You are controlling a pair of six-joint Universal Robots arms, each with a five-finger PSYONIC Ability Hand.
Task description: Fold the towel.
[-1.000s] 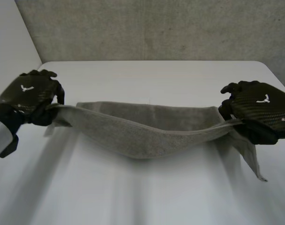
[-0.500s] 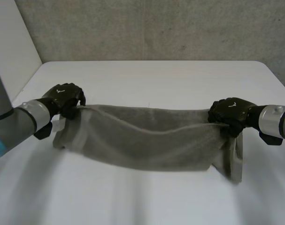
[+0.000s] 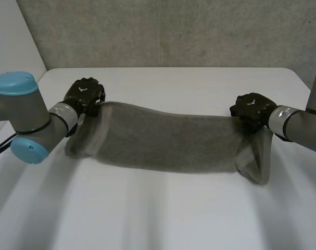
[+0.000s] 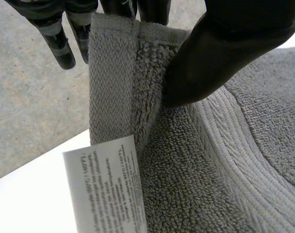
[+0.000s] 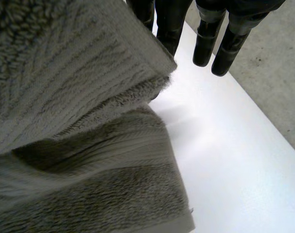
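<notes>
The towel (image 3: pixel 168 140) stretches as a long band between the left hand (image 3: pixel 84 95) and the right hand (image 3: pixel 251 108). It closes the middle of the table (image 3: pixel 163 219) almost from side to side, and it hangs low to the surface. Each hand pinches one end of it. Under the right hand a flap of the towel hangs down to the table. The left arm (image 3: pixel 22 114) lies low over the left side of the table and blocks the way there. The right arm (image 3: pixel 298 125) comes in across the right edge. On the near side of the towel the table surface is bare and wide. Beyond the towel a bare strip runs to the far edge, where the grey wall (image 3: pixel 173 31) stands.
</notes>
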